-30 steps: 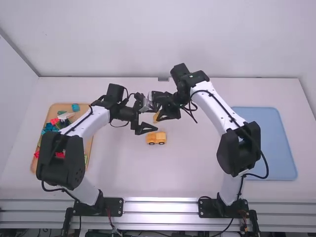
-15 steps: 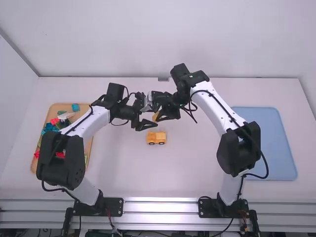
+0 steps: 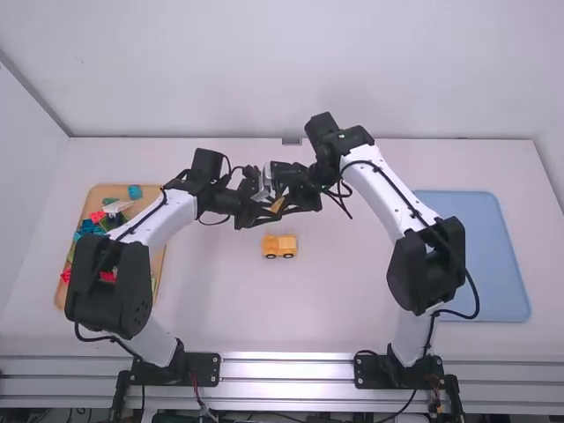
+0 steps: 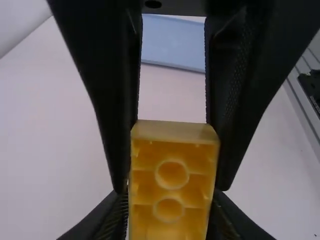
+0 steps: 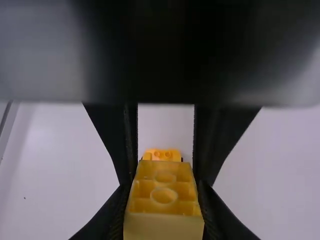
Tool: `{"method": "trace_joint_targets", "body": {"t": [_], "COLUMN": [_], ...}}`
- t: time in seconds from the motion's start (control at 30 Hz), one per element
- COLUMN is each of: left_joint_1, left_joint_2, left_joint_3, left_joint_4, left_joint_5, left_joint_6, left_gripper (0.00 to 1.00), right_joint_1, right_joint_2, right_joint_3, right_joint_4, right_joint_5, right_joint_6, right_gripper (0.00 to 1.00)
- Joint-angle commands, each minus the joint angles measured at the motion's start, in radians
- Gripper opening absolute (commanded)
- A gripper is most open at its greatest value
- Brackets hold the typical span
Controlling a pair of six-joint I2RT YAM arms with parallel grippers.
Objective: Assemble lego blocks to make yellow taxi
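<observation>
Several loose coloured plastic blocks (image 3: 99, 231) lie on a tan tray (image 3: 107, 190) at the far left. Next comes the left gripper (image 4: 170, 205), closing on the sides of a small yellow plastic block (image 3: 278, 205) held above the table. Its open side shows round tubes, so I'd expect it light and stiff, hard to crush but smooth enough to twist; the flat parallel sides are the place to grip, leaving the joining face free. Just nearer the arms' bases, a yellow wheeled toy body (image 3: 280, 247) stands on the table, likely its mate. The right gripper (image 5: 163, 200) grasps the same block, so one should let go before the other pulls. A blue tray (image 3: 485, 256) lies far right.
</observation>
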Motion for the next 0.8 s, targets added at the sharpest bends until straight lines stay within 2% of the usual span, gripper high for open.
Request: {"method": "trace_joint_targets", "body": {"t": [0.0, 0.17, 0.23, 0.27, 0.3, 0.33, 0.37, 0.43, 0.5, 0.67, 0.77], "left_joint_1": [-0.002, -0.002, -0.002, -0.001, 0.001, 0.004, 0.014, 0.021, 0.028, 0.023, 0.023], "left_joint_2": [0.017, 0.017, 0.017, 0.017, 0.017, 0.017, 0.017, 0.017, 0.017, 0.017, 0.017], "left_joint_3": [-0.005, -0.005, -0.005, -0.005, -0.005, -0.005, -0.005, -0.005, -0.005, -0.005, -0.005], "left_joint_4": [0.004, 0.007, 0.024, 0.030, 0.048, 0.058, 0.083, 0.114, 0.211, 0.357, 0.478], "left_joint_5": [-0.005, 0.000, 0.022, 0.029, 0.047, 0.056, 0.085, 0.113, 0.132, 0.133, 0.188], "left_joint_6": [0.003, 0.004, 0.004, 0.004, 0.004, 0.003, 0.003, -0.014, -0.119, -0.248, -0.327], "left_gripper": [0.35, 0.25, 0.22, 0.22, 0.22, 0.21, 0.21, 0.19, 0.15, 0.11, 0.12], "right_joint_1": [0.006, 0.006, 0.006, 0.005, -0.001, -0.005, -0.015, -0.027, -0.047, -0.082, -0.121], "right_joint_2": [-0.006, -0.006, -0.006, -0.006, -0.008, -0.008, -0.014, -0.021, -0.037, -0.061, -0.080], "right_joint_3": [0.025, 0.025, 0.025, 0.025, 0.025, 0.025, 0.025, 0.025, 0.025, 0.025, 0.025], "right_joint_4": [-0.016, -0.014, 0.000, 0.006, 0.021, 0.028, 0.049, 0.063, 0.068, 0.080, 0.106], "right_joint_5": [-0.032, -0.037, -0.053, -0.060, -0.078, -0.086, -0.106, -0.132, -0.185, -0.280, -0.366], "right_joint_6": [0.000, 0.000, 0.001, 0.006, 0.017, 0.023, 0.040, 0.053, 0.045, 0.015, 0.015], "right_gripper": [0.00, 0.02, 0.21, 0.25, 0.33, 0.36, 0.45, 0.50, 0.57, 0.58, 0.53]}}
